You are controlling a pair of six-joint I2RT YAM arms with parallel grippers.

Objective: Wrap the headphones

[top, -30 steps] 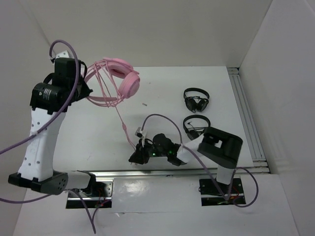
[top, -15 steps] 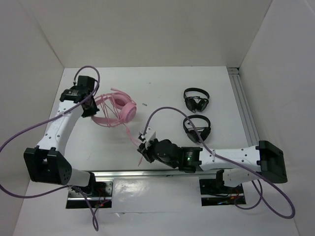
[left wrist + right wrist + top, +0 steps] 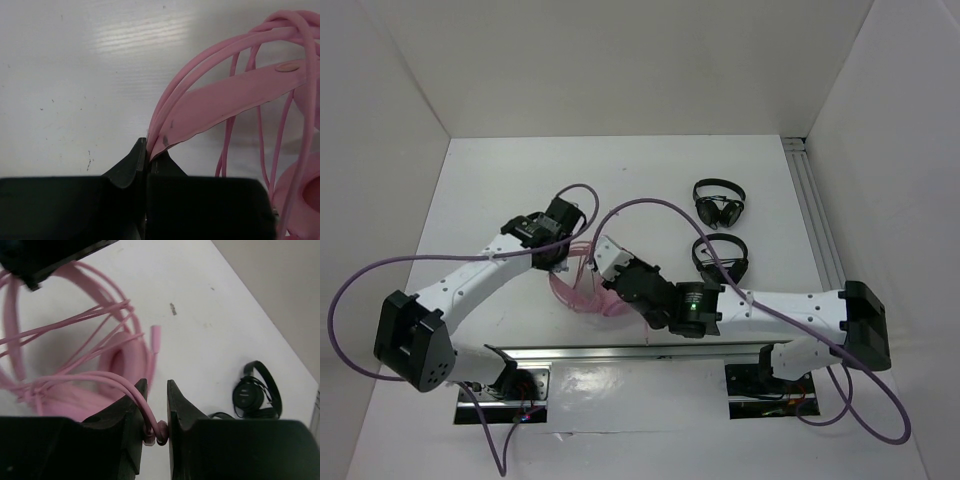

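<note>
The pink headphones (image 3: 582,292) lie low over the table near its front middle, between both grippers. My left gripper (image 3: 564,260) is shut on the headband: in the left wrist view the flat pink band (image 3: 235,97) and its thin wires run out of the closed left gripper (image 3: 148,150). My right gripper (image 3: 609,262) is shut on the thin pink cord (image 3: 144,407), pinched low between its fingers. Several loops of cord cross the round pink earcup (image 3: 117,360), and the cord's plug (image 3: 156,336) hangs free beside it.
Two small black headphones (image 3: 720,203) (image 3: 720,260) lie on the right half of the table; one shows in the right wrist view (image 3: 257,390). A metal rail (image 3: 818,230) runs along the right edge. White walls enclose the table on three sides.
The left arm has swung from the far left down to the front middle, carrying the headphones. The right arm has risen and moved slightly back, still gripping the cord, now right beside the headphones.
</note>
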